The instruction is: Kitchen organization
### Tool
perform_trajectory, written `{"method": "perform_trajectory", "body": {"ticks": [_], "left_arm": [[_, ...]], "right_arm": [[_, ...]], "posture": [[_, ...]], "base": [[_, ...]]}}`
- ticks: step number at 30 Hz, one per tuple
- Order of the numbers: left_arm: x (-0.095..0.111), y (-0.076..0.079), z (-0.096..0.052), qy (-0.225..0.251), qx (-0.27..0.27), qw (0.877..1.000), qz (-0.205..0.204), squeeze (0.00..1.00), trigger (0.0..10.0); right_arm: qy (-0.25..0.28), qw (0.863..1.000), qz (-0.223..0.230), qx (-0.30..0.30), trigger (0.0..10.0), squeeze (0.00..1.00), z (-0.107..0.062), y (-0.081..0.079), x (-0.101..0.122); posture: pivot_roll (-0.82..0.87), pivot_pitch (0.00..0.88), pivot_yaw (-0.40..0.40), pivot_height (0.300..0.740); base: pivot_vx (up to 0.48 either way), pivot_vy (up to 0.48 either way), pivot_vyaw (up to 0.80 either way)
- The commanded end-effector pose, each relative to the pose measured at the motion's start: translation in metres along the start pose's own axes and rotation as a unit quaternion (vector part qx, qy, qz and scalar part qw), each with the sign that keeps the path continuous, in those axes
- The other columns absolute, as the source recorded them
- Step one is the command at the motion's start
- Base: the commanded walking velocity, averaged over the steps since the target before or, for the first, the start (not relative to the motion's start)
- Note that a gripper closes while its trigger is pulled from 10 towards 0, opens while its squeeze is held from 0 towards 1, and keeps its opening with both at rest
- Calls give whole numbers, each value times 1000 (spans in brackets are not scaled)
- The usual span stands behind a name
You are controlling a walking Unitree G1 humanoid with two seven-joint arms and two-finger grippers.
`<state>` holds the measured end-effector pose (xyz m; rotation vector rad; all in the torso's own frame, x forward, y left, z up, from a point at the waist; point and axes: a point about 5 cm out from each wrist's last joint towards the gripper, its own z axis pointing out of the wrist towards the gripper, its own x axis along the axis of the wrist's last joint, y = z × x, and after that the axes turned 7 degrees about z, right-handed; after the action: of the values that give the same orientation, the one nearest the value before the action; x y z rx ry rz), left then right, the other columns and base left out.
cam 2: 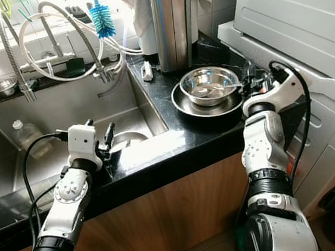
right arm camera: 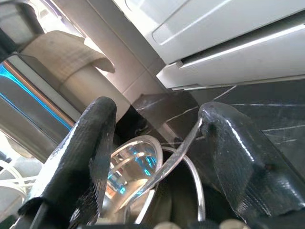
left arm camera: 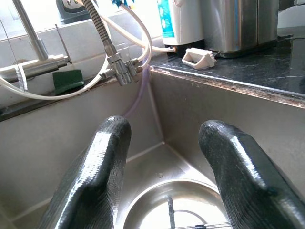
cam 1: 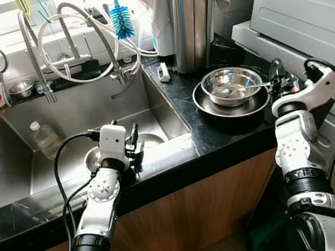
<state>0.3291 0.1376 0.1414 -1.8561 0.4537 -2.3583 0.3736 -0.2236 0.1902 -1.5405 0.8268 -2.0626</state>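
Left eye view: the steel sink (cam 1: 15, 159) holds a plastic bottle (cam 1: 44, 137), with the left gripper (left arm camera: 164, 162) spread wide above its drain. On the black counter (cam 1: 176, 94), the right gripper (right arm camera: 157, 157) (fingers well apart) flanks the spoon (right arm camera: 167, 167) resting in the bowl (cam 1: 231, 85).

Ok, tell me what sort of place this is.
A home kitchen, most likely: a steel sink with a faucet, steel bowls on a black counter, and a bottle brush by the window.

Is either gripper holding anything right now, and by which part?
Nothing held. The right gripper is open around the spoon handle; the left gripper is open over the sink.
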Motion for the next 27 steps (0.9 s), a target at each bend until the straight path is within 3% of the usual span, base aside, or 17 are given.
{"method": "perform_trajectory", "body": {"ticks": [1,8,9,10,11,27], "left_arm": [[1,-3,0,5,5,1000,4,0,10000],[1,-4,0,5,7,1000,6,0,10000],[2,-4,1,5,7,1000,6,0,10000],[2,-4,1,5,7,1000,6,0,10000],[2,-4,1,5,7,1000,6,0,10000],[3,-4,2,8,11,1000,7,0,10000]], "right_arm": [[2,1000,8,8,10000,0,3,-9,-1],[4,1000,16,-1,10000,0,3,-8,-3],[4,1000,16,-1,8549,0,3,-8,-3],[5,1000,16,-1,8549,0,3,-8,-4],[6,1000,16,0,0,0,3,-9,-4],[6,1000,30,1,0,0,1,-14,-12]], "posture": [[-145,0,67,740],[-144,0,68,740],[-145,0,68,740],[-145,0,68,740],[-145,0,68,740],[-141,0,62,740]], "base": [[0,0,0],[0,0,0],[0,0,0],[0,0,0],[0,0,0],[0,0,0]]}}
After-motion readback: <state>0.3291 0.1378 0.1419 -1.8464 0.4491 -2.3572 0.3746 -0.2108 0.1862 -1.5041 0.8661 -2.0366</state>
